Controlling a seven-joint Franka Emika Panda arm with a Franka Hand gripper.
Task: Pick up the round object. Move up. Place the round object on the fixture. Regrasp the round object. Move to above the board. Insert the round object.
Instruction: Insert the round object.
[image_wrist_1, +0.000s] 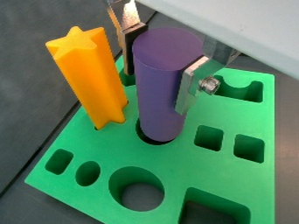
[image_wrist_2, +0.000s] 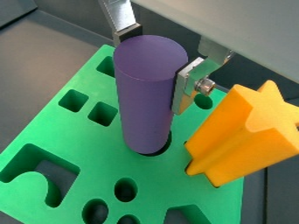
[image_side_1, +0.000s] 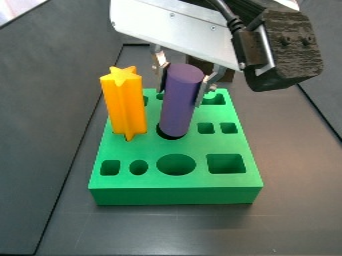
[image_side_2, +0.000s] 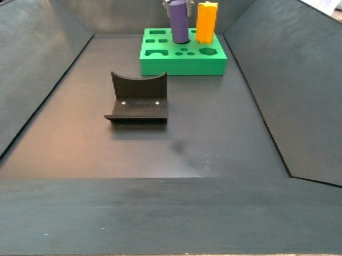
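Item, gripper: I read it directly above the board, pointing straight down, its two silver fingers flanking the upper part of the round object. In both wrist views one plate lies along the peg's side; the opposite plate also lies against it, so the claw is pinching it.

Item, round object: one purple cylinder, upright, its lower end held just above a round hole near the middle of the board.

Item, board: one green slab, lying at the far end of the dark floor in a side view. I see further open holes, round, square and irregular.

Item, orange star post: one, upright in the board, just beside the purple peg but not touching it.

Item, fixture: one dark bracket on the floor, well apart from the board.
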